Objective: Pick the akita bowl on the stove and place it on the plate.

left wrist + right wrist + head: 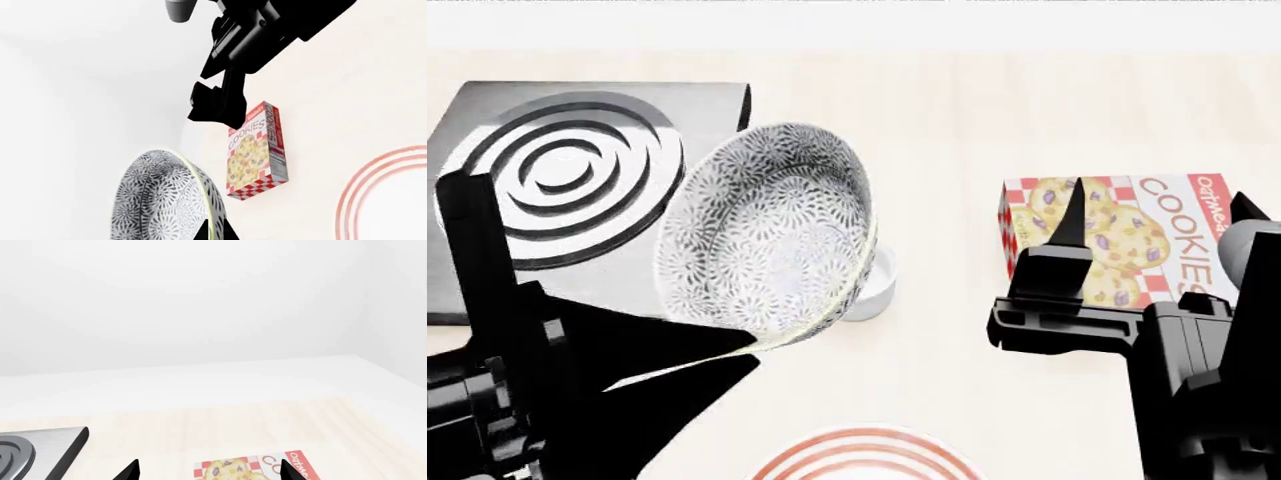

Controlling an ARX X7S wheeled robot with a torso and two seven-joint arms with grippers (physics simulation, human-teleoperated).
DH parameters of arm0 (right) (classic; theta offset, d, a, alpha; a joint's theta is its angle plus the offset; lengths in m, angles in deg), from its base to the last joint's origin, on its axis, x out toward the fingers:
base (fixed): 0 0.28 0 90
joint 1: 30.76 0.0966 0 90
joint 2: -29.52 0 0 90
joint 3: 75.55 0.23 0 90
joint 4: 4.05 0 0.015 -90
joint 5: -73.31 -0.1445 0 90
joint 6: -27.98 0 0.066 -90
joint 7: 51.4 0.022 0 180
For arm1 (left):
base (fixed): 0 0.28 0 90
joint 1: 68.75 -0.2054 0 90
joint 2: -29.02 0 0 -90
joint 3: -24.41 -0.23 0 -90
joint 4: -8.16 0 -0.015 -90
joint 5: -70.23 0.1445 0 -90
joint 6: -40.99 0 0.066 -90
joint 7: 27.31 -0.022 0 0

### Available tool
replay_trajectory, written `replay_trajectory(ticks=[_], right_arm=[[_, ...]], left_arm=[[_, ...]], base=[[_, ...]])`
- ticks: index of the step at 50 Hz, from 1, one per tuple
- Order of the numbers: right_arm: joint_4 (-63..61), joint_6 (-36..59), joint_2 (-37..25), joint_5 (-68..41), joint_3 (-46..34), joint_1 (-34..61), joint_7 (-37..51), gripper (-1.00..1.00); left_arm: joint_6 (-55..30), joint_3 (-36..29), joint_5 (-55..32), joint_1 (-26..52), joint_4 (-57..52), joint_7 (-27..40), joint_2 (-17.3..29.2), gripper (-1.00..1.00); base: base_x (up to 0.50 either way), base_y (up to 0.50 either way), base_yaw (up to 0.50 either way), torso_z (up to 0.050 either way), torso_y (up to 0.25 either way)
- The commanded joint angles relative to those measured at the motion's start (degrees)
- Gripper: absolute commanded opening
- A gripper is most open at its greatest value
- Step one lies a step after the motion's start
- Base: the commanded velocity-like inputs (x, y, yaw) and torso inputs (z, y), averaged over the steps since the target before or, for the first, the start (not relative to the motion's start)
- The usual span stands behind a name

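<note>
The akita bowl [767, 235], white with a dense black-grey floral pattern, hangs tilted on its side above the table, off the stove [561, 170]. My left gripper [747, 350] is shut on its rim, and in the left wrist view one finger sits on each side of the bowl [160, 200] wall at the gripper [213, 232]. Part of the red-ringed plate [868, 445] shows at the near edge, below the bowl; its rings [373, 185] also show in the left wrist view. My right gripper [1154, 225] is open and holds nothing, hovering over a cookie box.
An oatmeal cookies box [1108, 245] lies flat at the right, seen also as the box [257, 150] and the box [253, 470]. A small white cup [878, 285] stands behind the bowl. The stove corner [40, 450] shows in the right wrist view.
</note>
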Motion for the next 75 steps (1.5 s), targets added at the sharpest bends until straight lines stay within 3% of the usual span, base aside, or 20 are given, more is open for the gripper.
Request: replay_trajectory(ticks=[1,8,14,20,27,45,75], right_arm=[[-0.11,0.15,-0.15,-0.60,0.04,0.09,0.50,1.00],[0.21,-0.78,-0.41,-0.38,-0.24,-0.44,0.33,1.00],[0.20,-0.80,-0.48,-0.63,-0.25,-0.44,0.56,1.00],[0.25,-0.90,-0.60,-0.82,-0.31,-0.46,0.71,1.00],[0.31,-1.06,-0.73,-1.02,-0.38,-0.49,0.90,1.00],[0.46,-1.40,-1.05,-1.55,-0.56,-0.56,1.41,1.00],[0.71,-2.01,-1.58,-2.45,-0.84,-0.68,2.19,1.00]], left_arm=[[2.74,-5.06,5.86,-2.04,-6.52,-2.93,5.50,-1.00],[5.07,-10.59,10.37,-3.54,-8.39,-3.50,8.18,-1.00],[7.68,-20.33,7.59,3.96,-8.43,0.89,9.16,-1.00],[8.90,-32.77,4.54,14.66,-8.41,6.94,7.51,-1.00],[7.67,-37.82,2.48,18.84,-8.29,11.18,3.88,-1.00],[6.77,-37.24,-1.22,15.68,-3.18,16.69,-2.52,-1.00],[8.72,-39.48,1.66,10.53,3.49,19.21,-4.66,-1.00]], base=[[0.00,0.00,0.00,0.000,0.000],[0.00,0.00,0.00,0.000,0.000],[0.00,0.00,0.00,0.000,0.000],[0.00,0.00,0.00,0.000,0.000],[0.00,0.00,0.00,0.000,0.000],[0.00,0.00,0.00,0.000,0.001],[0.00,0.00,0.00,0.000,0.000]])
